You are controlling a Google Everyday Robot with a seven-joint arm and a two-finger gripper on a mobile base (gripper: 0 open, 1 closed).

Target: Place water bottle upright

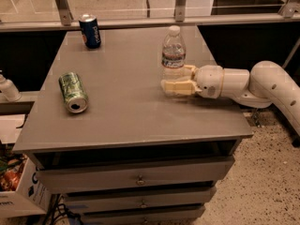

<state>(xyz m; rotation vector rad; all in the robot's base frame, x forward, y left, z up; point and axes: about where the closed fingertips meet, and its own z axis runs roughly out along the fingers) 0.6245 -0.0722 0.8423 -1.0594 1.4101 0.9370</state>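
Grey cabinet top (126,111) (speckled floor (274,177) beside), gripper (171,80) opening at upright water bottle's base

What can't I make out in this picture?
- The water bottle base: camera view, hidden behind the tool at the table's right side.
- The white bottle: cut off by the left edge.
- The robot arm: runs off the right edge, its base unseen.
- The cardboard box: cut off at the lower left corner.
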